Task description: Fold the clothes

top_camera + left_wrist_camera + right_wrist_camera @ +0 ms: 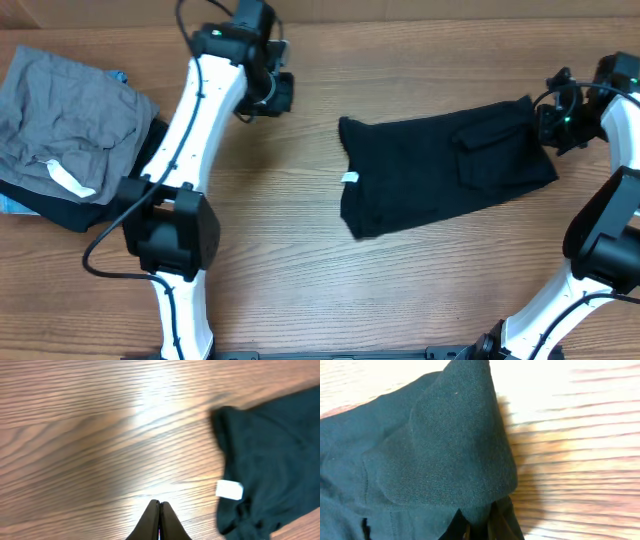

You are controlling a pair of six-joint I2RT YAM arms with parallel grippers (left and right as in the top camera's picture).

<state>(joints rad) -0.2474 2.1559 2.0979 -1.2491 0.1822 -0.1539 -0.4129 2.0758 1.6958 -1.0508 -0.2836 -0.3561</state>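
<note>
The black T-shirt [440, 170] lies partly folded on the wooden table, right of centre, its small white neck tag [350, 179] at its left edge. My right gripper [549, 122] is shut on the shirt's right edge; in the right wrist view the black fabric [435, 445] bulges up between the fingers [477, 527]. My left gripper [281, 92] is shut and empty, over bare wood to the upper left of the shirt. In the left wrist view its closed fingertips [159, 508] point at the table, with the shirt [270, 455] and tag [229, 490] to the right.
A grey garment with a white label [65, 120] lies on a dark garment [60, 210] at the table's left edge, next to the left arm [185, 130]. The right arm's base [467, 352] stands at the right.
</note>
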